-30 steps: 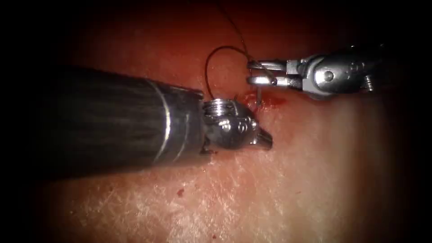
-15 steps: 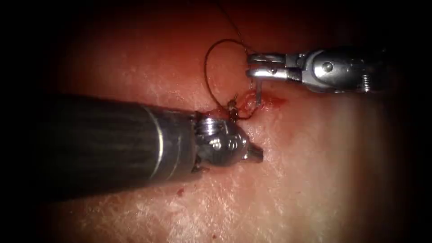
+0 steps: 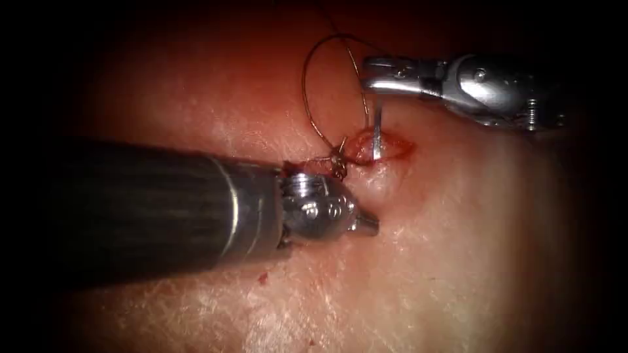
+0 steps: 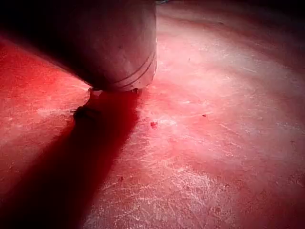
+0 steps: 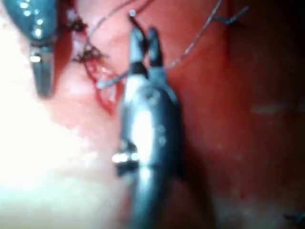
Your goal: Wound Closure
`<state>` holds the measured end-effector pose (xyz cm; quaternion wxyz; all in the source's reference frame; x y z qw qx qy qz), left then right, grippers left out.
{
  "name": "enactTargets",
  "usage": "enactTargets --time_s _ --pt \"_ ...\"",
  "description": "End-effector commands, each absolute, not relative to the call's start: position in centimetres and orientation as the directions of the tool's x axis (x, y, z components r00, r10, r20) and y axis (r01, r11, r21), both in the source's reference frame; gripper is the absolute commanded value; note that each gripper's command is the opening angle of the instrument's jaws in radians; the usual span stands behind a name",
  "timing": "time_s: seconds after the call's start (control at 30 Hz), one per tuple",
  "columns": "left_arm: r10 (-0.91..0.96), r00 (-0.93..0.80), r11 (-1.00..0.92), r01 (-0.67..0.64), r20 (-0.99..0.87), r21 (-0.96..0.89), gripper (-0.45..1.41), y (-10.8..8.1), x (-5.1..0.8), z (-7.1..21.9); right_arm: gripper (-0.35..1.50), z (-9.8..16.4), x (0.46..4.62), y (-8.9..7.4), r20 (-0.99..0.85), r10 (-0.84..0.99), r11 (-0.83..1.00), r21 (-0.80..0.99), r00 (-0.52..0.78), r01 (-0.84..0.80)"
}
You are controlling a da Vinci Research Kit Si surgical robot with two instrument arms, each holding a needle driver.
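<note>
The right gripper point(image 3: 367, 73) pinches the thin, stiff, slippery curved steel needle point(image 3: 378, 134) near its upper end, its lower part dipping into the red cut point(image 3: 379, 147) directly beneath, while the left gripper point(image 3: 369, 225), pressed together and empty, rests below the limp dark thread point(image 3: 314, 111).

Red fluid point(image 3: 400, 150) pooled at right end of cut point(image 3: 364, 148). Small red fleck point(image 3: 263, 279) well below-left of cut, apart.

Two pincers point(image 3: 369, 224) point(image 3: 371, 75), one needle point(image 3: 377, 134), one thread point(image 3: 314, 117), two knots point(image 3: 338, 160).
</note>
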<state>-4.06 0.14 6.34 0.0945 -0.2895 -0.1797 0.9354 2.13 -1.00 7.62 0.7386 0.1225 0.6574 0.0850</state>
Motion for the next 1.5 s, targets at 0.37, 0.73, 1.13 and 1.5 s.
enactTargets --time_s 0.37,0.73,1.13,1.5 --pt "0.286 -0.813 -0.915 -0.074 -0.507 -0.397 -0.45 0.14 -4.07 6.45 -0.35 7.7 2.2 -1.07 -0.928 0.337 0.935 0.349 0.158 0.058" --pt "0.286 -0.813 -0.914 -0.073 -0.507 -0.398 -0.45 0.14 -4.06 6.43 -0.35 7.7 2.23 -1.09 -0.983 0.123 0.981 0.141 0.14 0.131" --pt "0.284 -0.813 -0.915 -0.072 -0.508 -0.397 -0.45 0.15 -4.05 6.45 -0.35 7.64 2.24 -1.15 -0.984 0.128 0.977 0.146 0.124 0.153" --pt "0.281 -0.813 -0.915 -0.067 -0.51 -0.397 -0.45 0.16 -4.01 6.47 -0.35 7.68 2.26 -1.27 -0.957 0.259 0.943 0.28 0.134 0.18"
